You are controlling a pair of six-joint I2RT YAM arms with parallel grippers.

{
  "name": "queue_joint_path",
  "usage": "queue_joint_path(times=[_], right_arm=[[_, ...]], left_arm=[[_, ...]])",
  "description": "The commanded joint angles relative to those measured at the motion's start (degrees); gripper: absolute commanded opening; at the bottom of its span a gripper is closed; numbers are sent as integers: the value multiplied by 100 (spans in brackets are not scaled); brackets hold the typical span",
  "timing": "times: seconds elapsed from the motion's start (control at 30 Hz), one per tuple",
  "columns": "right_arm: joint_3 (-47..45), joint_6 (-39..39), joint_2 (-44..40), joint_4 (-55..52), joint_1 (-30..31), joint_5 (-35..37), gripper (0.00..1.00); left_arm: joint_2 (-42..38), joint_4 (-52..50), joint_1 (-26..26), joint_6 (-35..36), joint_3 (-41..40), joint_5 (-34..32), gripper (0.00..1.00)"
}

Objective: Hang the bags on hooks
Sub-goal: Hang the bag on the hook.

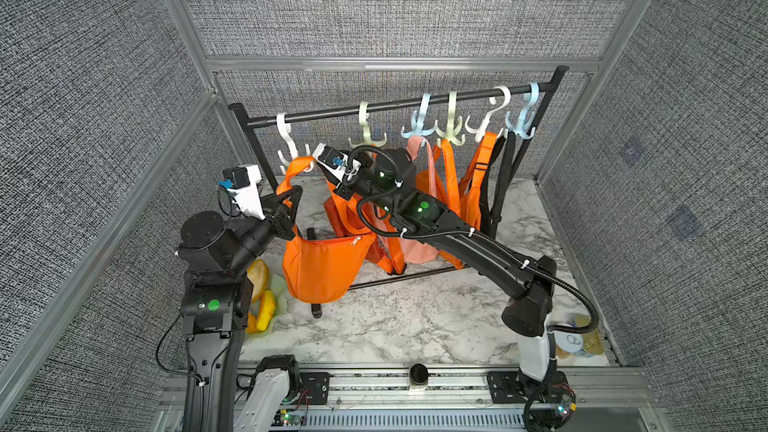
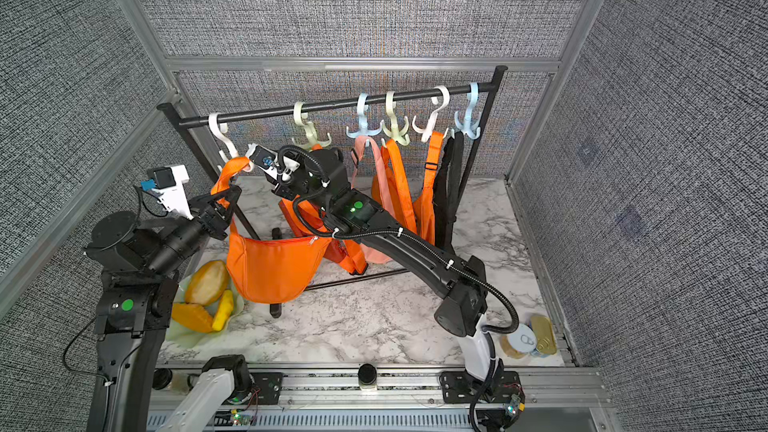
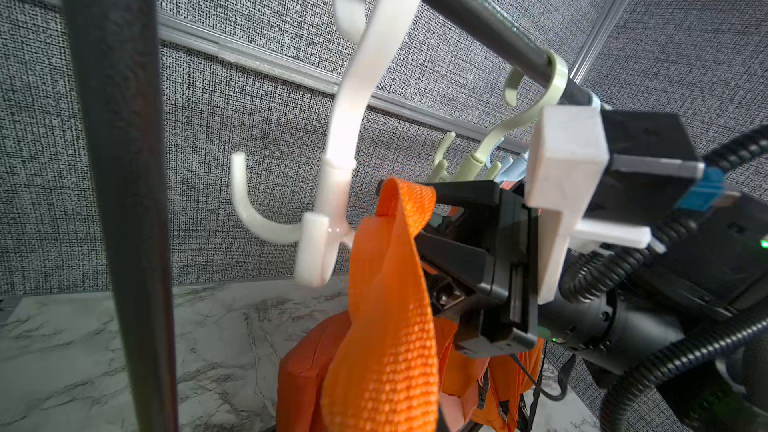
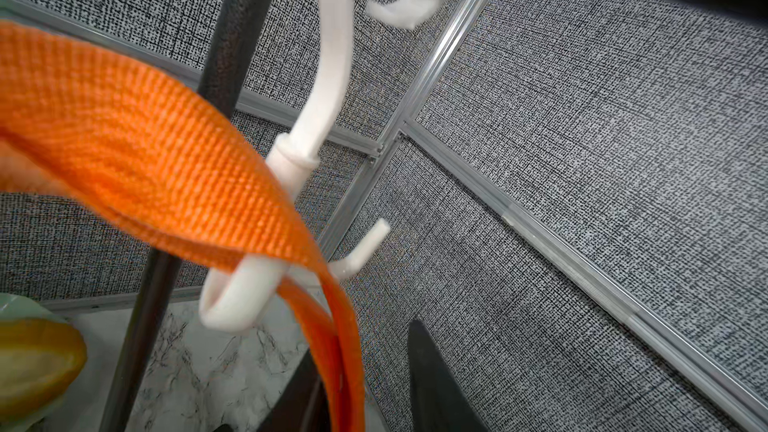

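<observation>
While this entry was made, both top views showed one orange bag (image 1: 324,268), cloth, zip-topped, sagging below the left gripper (image 1: 297,193), whose jaws were closed flat on the strap (image 1: 291,170). Judged soft, light and limp. The body offers no firm hold, so the woven strap is the place to take it, close to its top fold. Left arm: forearm held roughly level, wrist aimed straight out toward the rail (image 1: 374,109). Right arm: stretched long across the table (image 1: 415,317) from its base, wrist turned toward the white hook (image 1: 289,139).

Left wrist view: the strap (image 3: 390,284) rose close to the lens and folded over at the tips of the right gripper (image 3: 424,222), with the hook (image 3: 345,126) just beyond them.

Right wrist view: the strap (image 4: 166,168) lay across one lower prong of the hook (image 4: 241,297), just ahead of the right gripper (image 4: 361,392), then dropped between its two dark fingers (image 4: 436,388). The jaws stood apart, loosely about the strap, with a gap on one side and no pinch seen. The webbing looked rough, so judged unlikely to slide off the prong.
</observation>
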Motion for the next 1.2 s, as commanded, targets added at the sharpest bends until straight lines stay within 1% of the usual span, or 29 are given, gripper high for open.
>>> queue_joint_path(times=[0.0, 0.2, 0.43, 0.53, 0.7, 0.97, 1.0, 1.03, 1.17], right_arm=[[65, 206, -5, 206, -23, -145, 19], [748, 284, 345, -297, -25, -398, 8], [1920, 320, 984, -1201, -25, -577, 4], [2100, 360, 1119, -1369, -19, -656, 5], [1916, 374, 1060, -1573, -12, -686, 3], [422, 448, 159, -1034, -16, -523, 5], [210, 463, 14, -922, -16, -471, 7], [18, 490, -120, -820, -10, -400, 10], [-792, 541, -731, -376, 11, 43, 28]], left_arm=[[50, 140, 9, -128, 98, -36, 0], [136, 24, 7, -226, 38, -53, 0], [228, 96, 6, -425, 11, 113, 0], [246, 93, 6, -437, -21, 94, 0], [225, 117, 6, -491, -294, 175, 0], [122, 24, 6, -386, -587, 48, 0], [126, 7, 6, -360, -596, 9, 2], [135, -17, 10, -322, -596, -33, 6], [231, -180, 8, -164, -529, -204, 34]])
